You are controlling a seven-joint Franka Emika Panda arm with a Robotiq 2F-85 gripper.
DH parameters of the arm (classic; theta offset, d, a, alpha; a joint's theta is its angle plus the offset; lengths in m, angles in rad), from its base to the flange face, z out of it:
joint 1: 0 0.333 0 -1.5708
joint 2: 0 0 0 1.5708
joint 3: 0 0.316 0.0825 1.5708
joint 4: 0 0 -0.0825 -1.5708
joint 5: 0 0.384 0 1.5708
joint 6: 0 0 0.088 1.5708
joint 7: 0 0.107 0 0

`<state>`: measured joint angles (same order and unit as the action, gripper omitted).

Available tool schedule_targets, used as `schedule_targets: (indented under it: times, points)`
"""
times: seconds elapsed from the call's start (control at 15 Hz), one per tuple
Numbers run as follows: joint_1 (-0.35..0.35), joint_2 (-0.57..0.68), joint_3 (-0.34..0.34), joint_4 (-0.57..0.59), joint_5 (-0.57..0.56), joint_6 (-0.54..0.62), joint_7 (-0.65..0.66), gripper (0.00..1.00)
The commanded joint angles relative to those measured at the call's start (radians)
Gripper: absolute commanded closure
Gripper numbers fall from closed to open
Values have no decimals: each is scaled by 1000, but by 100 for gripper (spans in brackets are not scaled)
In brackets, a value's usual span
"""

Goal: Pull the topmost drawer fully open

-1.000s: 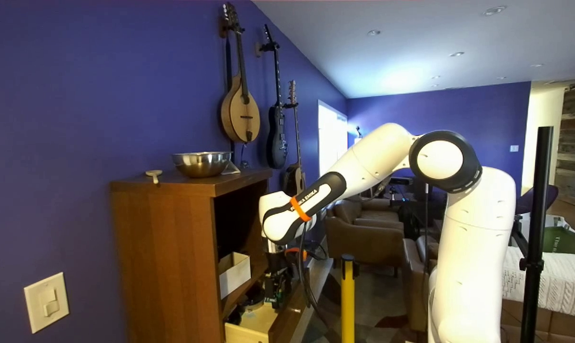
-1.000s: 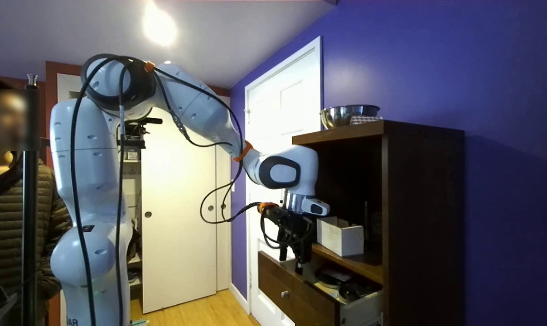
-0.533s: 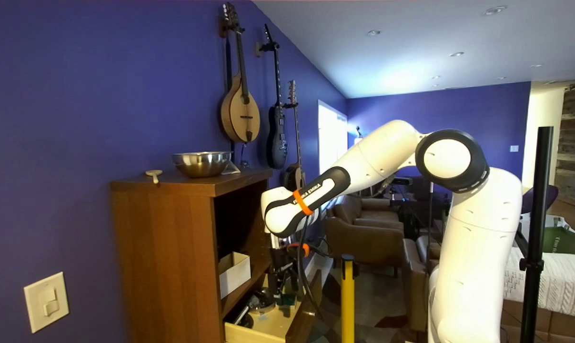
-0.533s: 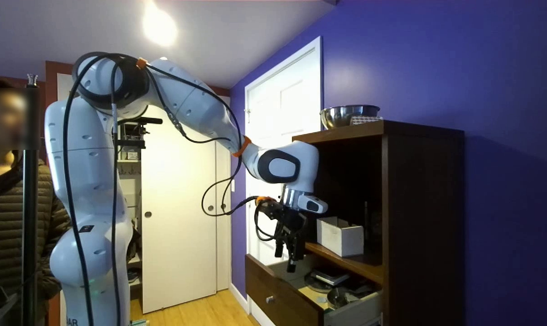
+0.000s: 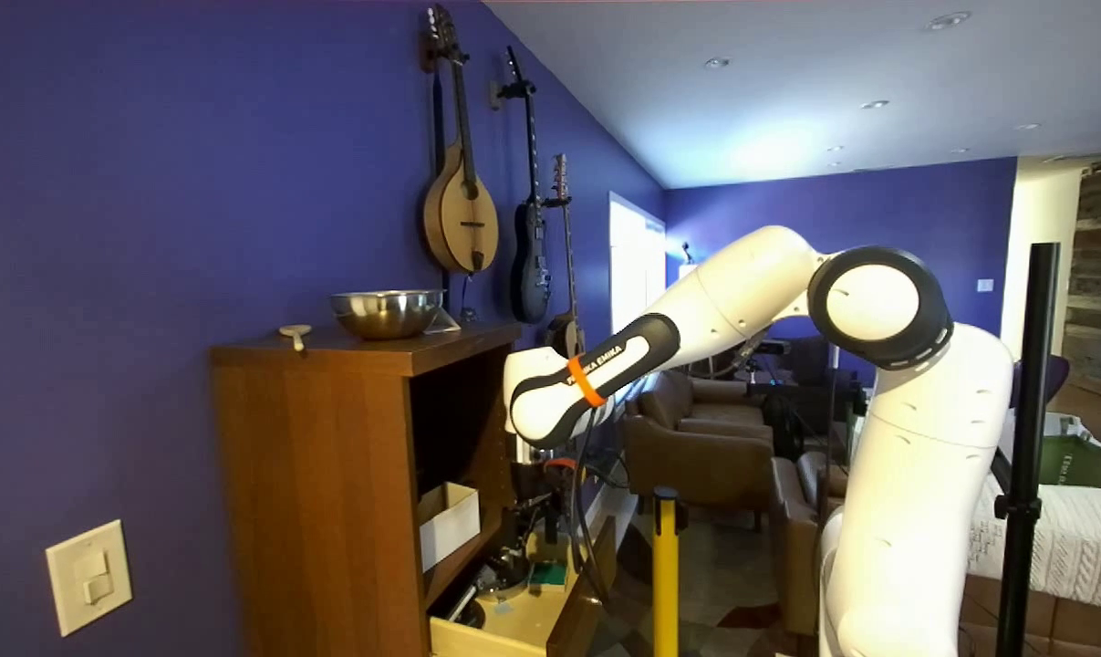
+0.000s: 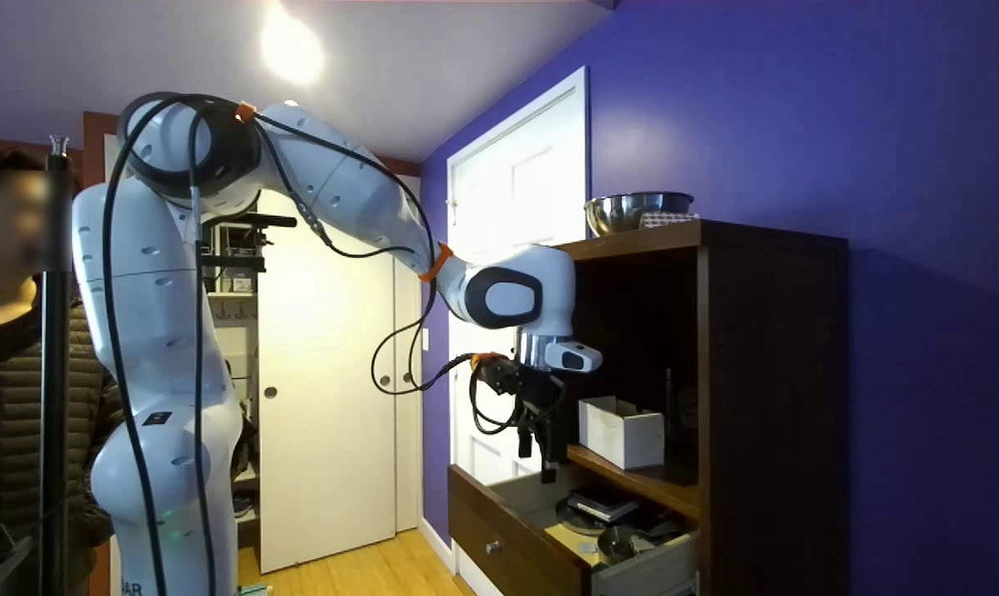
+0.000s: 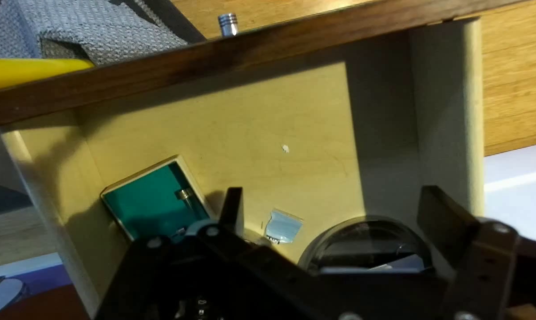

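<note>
Wrist view: top drawer (image 7: 245, 129) well out, hand (image 7: 331, 195) above it

Fingers (image 7: 233, 205) apart, nothing clamped; drawer juts from cabinet (image 6: 772, 397), whether to full travel cannot tell. Risk: an outward hook at this height may skim over the front panel (image 6: 524, 548).

Purple wall (image 6: 756, 124) rising above the gripper (image 6: 537, 465), bright window (image 5: 635, 260) and brown armchair (image 5: 696, 452) beyond it in an exterior view, white door (image 6: 517, 194) behind it in an exterior view, ceiling light (image 6: 290, 50) glaring high above, wooden floor (image 6: 367, 569) below.
</note>
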<state>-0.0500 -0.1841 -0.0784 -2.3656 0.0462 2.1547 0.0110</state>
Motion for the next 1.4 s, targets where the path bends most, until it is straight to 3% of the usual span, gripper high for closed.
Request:
schedule_targets:
  times: [0.0, 0.07, 0.8, 1.07, 1.33]
  points:
    - [-8, 75, 20, -12, -15, 81, 103, 0]
    - [-7, 86, 22, -16, -16, 86, 126, 0]
    - [-4, 74, 19, -14, -12, -349, 74, 0]
    - [-8, 14, 16, -57, -3, -116, 89, 0]
    - [-9, -101, 9, -111, -1, 8, 34, 0]
